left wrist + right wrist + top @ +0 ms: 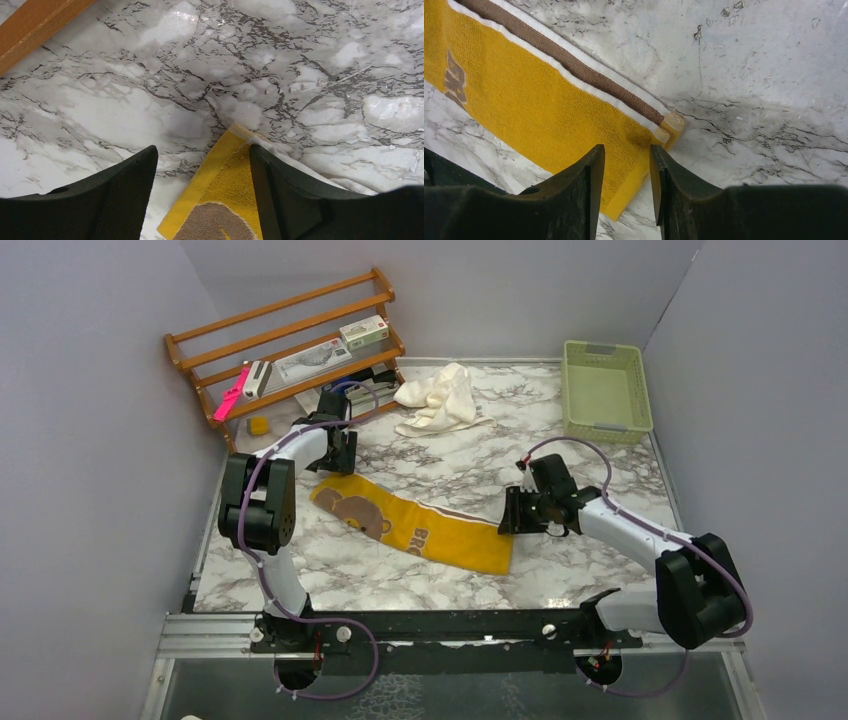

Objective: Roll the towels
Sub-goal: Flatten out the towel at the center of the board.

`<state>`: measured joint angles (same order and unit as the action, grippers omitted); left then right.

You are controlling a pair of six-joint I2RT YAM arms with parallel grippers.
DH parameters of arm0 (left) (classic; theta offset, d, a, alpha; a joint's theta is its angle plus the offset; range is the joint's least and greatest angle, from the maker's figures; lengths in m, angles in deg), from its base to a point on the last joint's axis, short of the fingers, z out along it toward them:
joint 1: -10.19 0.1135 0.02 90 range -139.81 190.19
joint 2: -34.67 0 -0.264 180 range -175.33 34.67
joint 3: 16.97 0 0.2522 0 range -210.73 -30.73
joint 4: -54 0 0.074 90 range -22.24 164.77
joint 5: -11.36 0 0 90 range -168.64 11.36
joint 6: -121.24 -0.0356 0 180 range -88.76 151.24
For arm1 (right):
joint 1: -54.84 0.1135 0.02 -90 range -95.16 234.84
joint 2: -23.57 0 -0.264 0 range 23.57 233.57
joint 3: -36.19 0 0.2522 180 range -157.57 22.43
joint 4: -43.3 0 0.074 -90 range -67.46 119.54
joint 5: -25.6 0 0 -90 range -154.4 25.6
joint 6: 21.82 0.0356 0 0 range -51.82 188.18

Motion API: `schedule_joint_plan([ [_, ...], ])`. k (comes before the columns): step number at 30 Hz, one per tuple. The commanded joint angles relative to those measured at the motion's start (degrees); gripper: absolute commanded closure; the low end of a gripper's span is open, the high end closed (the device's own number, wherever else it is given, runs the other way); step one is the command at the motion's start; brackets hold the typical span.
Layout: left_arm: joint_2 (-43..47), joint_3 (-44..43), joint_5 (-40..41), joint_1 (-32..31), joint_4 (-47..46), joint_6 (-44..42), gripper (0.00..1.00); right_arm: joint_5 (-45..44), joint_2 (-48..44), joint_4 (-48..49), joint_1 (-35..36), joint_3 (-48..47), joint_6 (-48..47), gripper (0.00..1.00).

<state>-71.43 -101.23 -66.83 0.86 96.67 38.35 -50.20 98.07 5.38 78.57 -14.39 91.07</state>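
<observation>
A mustard-yellow towel (420, 530) with a brown bear patch lies folded in a long strip, slanting across the marble table (600, 490). My left gripper (336, 468) stands open over its upper-left end. In the left wrist view the towel's corner (225, 195) lies between the fingers of that gripper (202, 155). My right gripper (506, 520) is at the lower-right end. Its jaws (626, 150) stand a narrow gap apart astride the towel's end (539, 110), which lies flat. A cream towel (437, 400) sits crumpled at the back of the table.
A pale green basket (572, 390) stands at the back right. A wooden rack (290, 340) with small boxes and a pink item leans at the back left, its rail (35, 25) showing in the left wrist view. Grey walls close in three sides.
</observation>
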Motion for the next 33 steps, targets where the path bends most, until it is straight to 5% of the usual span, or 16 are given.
schedule_joint_plan([
  [1, -0.29, -0.93, -2.13, 0.42, 1.54, -1.13, 0.31, -1.03, 1.00, -1.18, 0.91, -0.77, 0.96, 0.61],
  [7, -0.86, -0.73, -3.37, 0.45, 1.77, -1.64, 0.40, -4.57, 2.43, -2.30, 1.74, -1.59, 2.15, 0.56],
  [10, -1.06, -0.80, -4.94, 0.53, 1.81, -2.36, 0.65, -6.27, 3.11, -2.84, 2.22, -2.00, 2.83, 0.52],
  [12, -1.35, -1.13, -5.72, 0.53, 2.38, -2.50, 0.98, -7.08, 3.67, -3.22, 2.56, -2.19, 3.04, 0.51],
  [14, -1.19, -1.27, -6.03, 0.55, 2.59, -2.45, 1.00, -7.46, 4.48, -3.32, 3.04, -2.56, 3.14, 0.53],
  [19, 1.22, -1.39, -6.27, 0.94, 2.89, -2.44, 1.00, -9.26, 4.79, -4.30, 3.94, -3.19, 3.59, 0.89],
  [22, 3.71, -2.17, -6.09, 1.35, 3.92, -2.62, 1.00, -11.92, 2.89, -6.83, 3.93, -4.49, 3.28, 0.98],
  [29, 13.08, -6.70, -4.73, 1.88, 5.84, -0.64, 1.00, -20.15, -0.38, -13.98, 3.89, -17.81, 1.31, 0.99],
  [33, 17.72, -13.65, -3.51, 2.58, 4.89, 1.32, 1.00, -27.46, 4.71, -15.83, 3.83, -33.10, -2.44, 0.99],
])
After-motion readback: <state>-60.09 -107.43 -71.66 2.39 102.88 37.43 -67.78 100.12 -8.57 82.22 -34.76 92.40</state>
